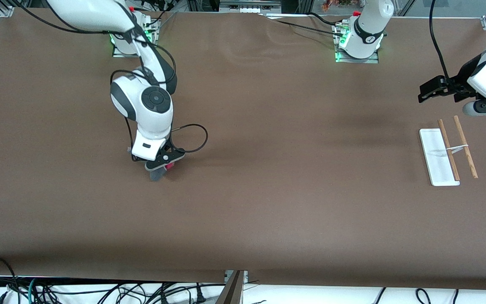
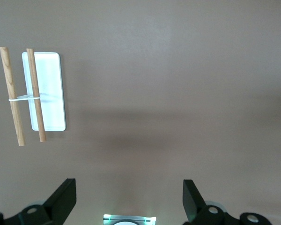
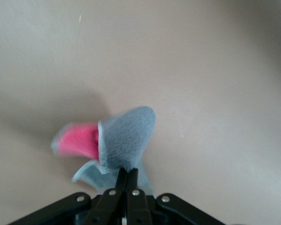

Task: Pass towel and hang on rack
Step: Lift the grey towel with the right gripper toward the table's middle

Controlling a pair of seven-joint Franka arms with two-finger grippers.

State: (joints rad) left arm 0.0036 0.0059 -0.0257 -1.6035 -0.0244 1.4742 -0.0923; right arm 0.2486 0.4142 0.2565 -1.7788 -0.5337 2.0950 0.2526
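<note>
Right gripper (image 3: 127,180): fingers pinched small grey cloth towel with pink underside (image 3: 124,138), lifted above tabletop (image 1: 268,190) toward right arm's end. Left gripper (image 2: 129,199) waited, fingers spread, near white-based wooden-rod rack (image 1: 447,154). Handover, hanging not yet done.

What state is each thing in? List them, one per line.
towel: bunched, pinched in the right gripper, pink side partly showing.
rack: bare, nothing hung on it, at the left arm's end of the table.
left gripper: open, holding nothing, waiting beside the rack.
right gripper: shut on the towel.
</note>
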